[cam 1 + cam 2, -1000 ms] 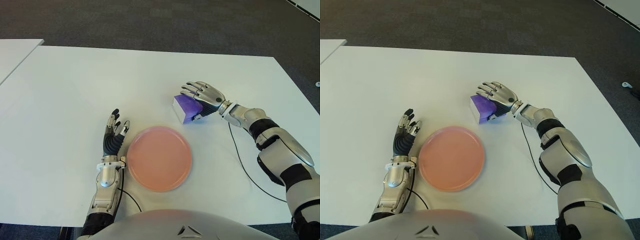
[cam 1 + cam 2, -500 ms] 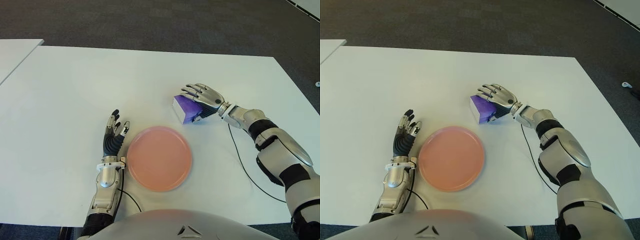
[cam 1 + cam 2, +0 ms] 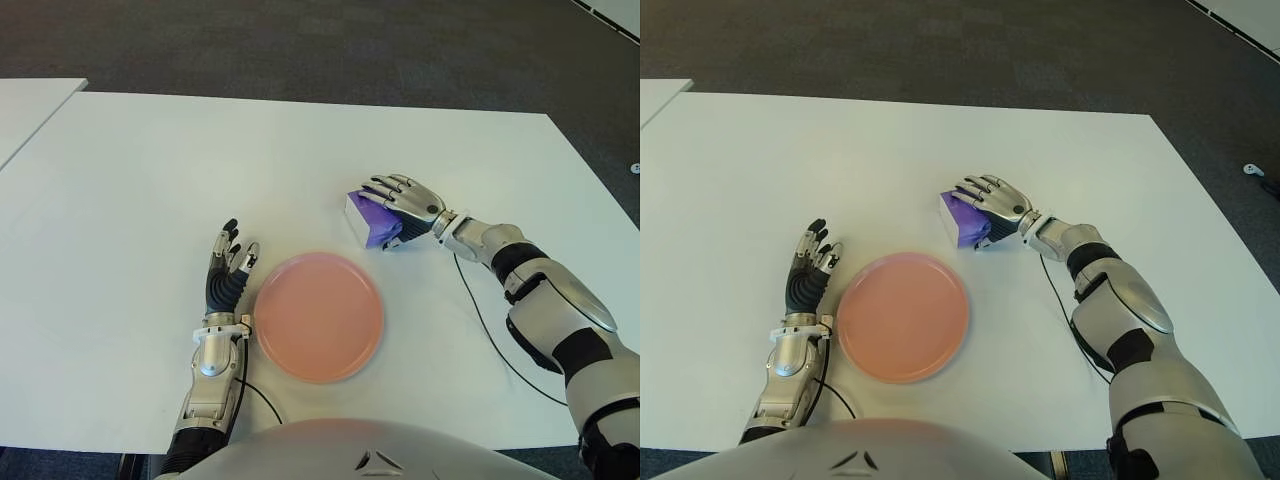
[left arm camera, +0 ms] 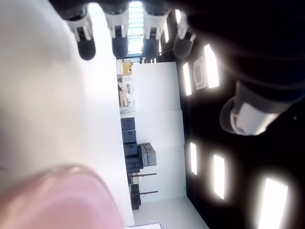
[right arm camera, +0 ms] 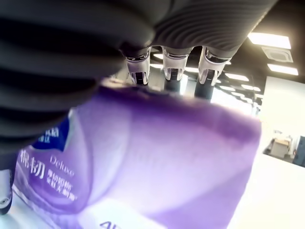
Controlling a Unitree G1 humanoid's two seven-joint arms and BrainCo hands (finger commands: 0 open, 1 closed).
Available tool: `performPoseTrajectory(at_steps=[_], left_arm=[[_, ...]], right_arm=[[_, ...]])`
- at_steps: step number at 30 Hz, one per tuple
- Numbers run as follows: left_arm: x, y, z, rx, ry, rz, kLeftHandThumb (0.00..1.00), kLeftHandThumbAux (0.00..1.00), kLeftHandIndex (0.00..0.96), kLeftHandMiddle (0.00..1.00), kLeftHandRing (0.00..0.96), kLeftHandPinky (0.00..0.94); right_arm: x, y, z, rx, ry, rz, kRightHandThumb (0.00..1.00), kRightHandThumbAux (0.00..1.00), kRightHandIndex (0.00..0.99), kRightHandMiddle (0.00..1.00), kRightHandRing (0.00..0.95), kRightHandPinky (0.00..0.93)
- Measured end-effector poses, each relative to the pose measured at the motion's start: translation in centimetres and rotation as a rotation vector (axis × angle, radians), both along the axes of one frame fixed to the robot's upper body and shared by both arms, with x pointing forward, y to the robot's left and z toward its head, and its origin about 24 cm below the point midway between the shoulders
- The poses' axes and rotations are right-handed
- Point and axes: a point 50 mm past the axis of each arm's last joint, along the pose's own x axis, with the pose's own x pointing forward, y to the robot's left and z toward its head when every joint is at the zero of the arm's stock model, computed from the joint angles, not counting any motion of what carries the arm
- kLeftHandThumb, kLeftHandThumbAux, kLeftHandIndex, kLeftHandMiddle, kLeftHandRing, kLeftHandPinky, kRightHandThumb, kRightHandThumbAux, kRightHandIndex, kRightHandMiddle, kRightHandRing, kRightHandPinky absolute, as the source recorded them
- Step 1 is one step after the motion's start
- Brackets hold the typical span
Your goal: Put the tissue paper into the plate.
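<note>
right hand (image 3: 408,197) over purple tissue pack (image 3: 368,219) on white tabletop (image 3: 150,170), fingers (image 5: 167,71) draped across its top, not clamped on it. pack just beyond pink plate (image 3: 318,316). left hand (image 3: 227,268) beside plate's left, fingers spread, empty.

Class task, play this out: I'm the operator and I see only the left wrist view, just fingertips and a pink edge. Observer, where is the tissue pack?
Observer: The tissue pack lies on the table, beyond the plate's far right edge, not in it.
Operator: Is a hand on it?
Observer: Yes, the right hand covers it, fingers draped over the top.
Operator: Anything in the plate?
Observer: No, the plate holds nothing.
Operator: And my left hand?
Observer: The left hand shows beside the plate's left rim, fingers open.
</note>
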Motion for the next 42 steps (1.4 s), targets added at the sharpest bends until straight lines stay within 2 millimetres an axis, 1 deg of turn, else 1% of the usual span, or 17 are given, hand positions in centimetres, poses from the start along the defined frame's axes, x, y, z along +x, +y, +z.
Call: performPoseTrajectory(at_steps=[11, 21, 31, 40, 42], left_arm=[[-0.1, 0.0, -0.1, 0.001, 0.001, 0.001, 0.000, 0.488, 0.000, 0.000, 0.000, 0.000], [-0.2, 0.2, -0.1, 0.004, 0.000, 0.013, 0.000, 0.498, 0.000, 0.000, 0.000, 0.000], [-0.5, 0.3, -0.2, 0.006, 0.003, 0.028, 0.000, 0.490, 0.000, 0.000, 0.000, 0.000], [-0.6, 0.4, -0.2, 0.007, 0.002, 0.031, 0.000, 0.475, 0.000, 0.000, 0.000, 0.000], [-0.7, 0.4, -0.2, 0.007, 0.000, 0.031, 0.000, 0.474, 0.000, 0.000, 0.000, 0.000]], right_arm=[[0.0, 0.1, -0.6, -0.004, 0.005, -0.031, 0.511, 0.531, 0.000, 0.000, 0.000, 0.000], [-0.3, -0.1, -1.4, 0.007, -0.013, -0.060, 0.504, 0.486, 0.000, 0.000, 0.000, 0.000], [-0.5, -0.1, -1.8, 0.009, -0.009, -0.077, 0.506, 0.480, 0.000, 0.000, 0.001, 0.000], [-0.6, -0.1, -2.1, 0.030, 0.010, -0.101, 0.513, 0.484, 0.000, 0.014, 0.023, 0.000], [-0.6, -0.1, -2.1, 0.032, 0.011, -0.103, 0.518, 0.485, 0.000, 0.028, 0.037, 0.026]])
